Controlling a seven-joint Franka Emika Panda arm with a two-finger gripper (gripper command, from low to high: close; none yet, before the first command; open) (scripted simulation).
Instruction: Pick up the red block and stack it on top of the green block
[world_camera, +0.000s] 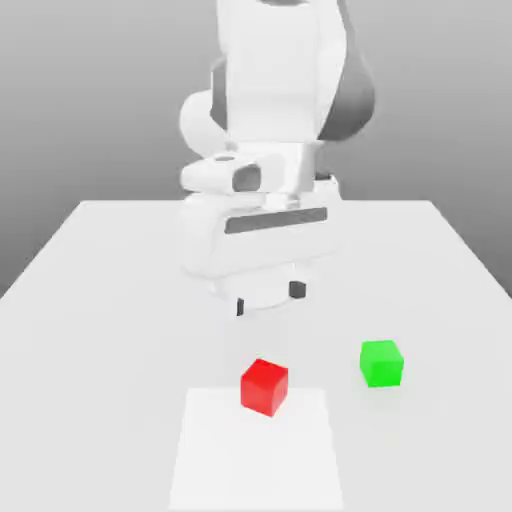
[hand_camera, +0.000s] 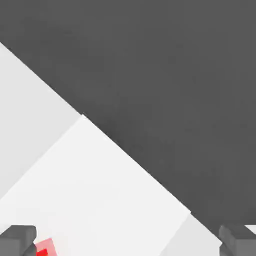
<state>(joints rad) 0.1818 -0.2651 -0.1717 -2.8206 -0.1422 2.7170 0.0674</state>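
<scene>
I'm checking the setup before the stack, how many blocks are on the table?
2. The red block sits at the edge of the brighter white patch, and the green block sits apart, toward the exterior view's right.

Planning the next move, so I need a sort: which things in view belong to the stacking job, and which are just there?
Part of the job:
- small matte bright-red cube, on the white square patch
- small matte bright-green cube, apart from it, toward the exterior view's right
- gripper, jaws open, holding nothing

Just there:
- white square patch
- light grey table
</scene>
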